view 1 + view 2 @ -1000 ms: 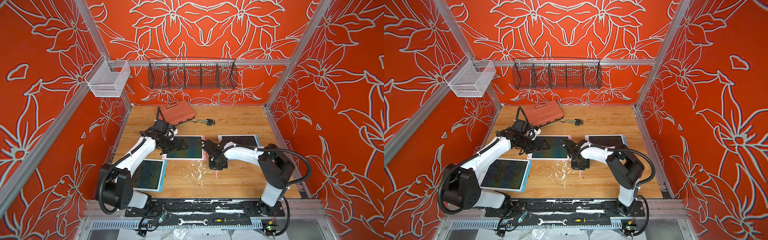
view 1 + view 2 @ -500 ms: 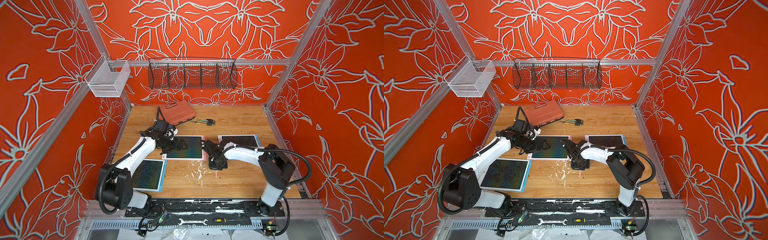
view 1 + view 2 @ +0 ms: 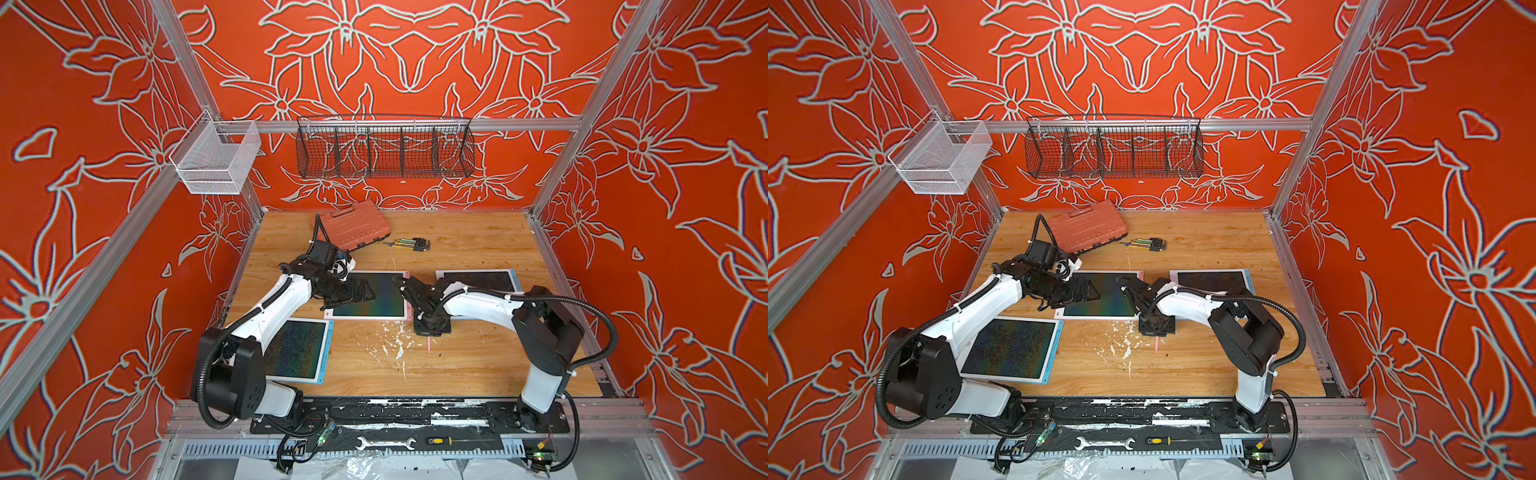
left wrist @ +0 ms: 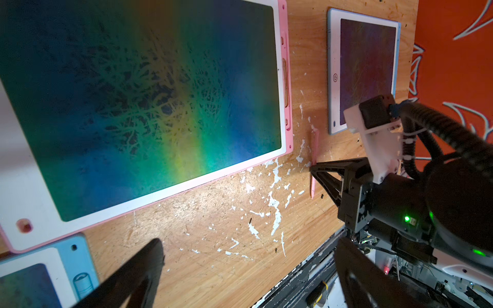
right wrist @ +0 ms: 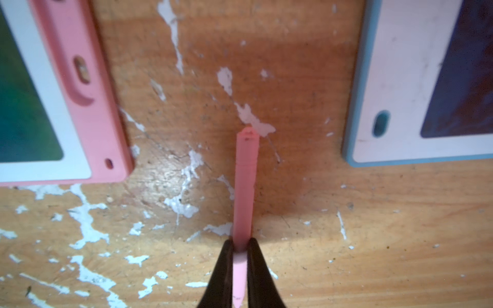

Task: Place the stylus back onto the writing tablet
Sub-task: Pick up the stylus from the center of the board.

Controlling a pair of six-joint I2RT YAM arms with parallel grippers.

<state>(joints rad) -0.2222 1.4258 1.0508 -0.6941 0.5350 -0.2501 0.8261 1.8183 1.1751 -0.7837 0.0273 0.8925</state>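
Pinching the pink stylus (image 5: 244, 186), right claw (image 5: 240, 244) as before.

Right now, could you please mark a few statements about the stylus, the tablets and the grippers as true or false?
1. The right gripper is shut on the slim pink plastic stylus. True.
2. The stylus rests on the pink-framed writing tablet. False: it is beside it, over the bare wooden table, between it and a blue-framed tablet.
3. The left gripper is open and empty. True.
4. The red plastic tool case lies at the table's near edge. False: it lies at the back, by the wall.
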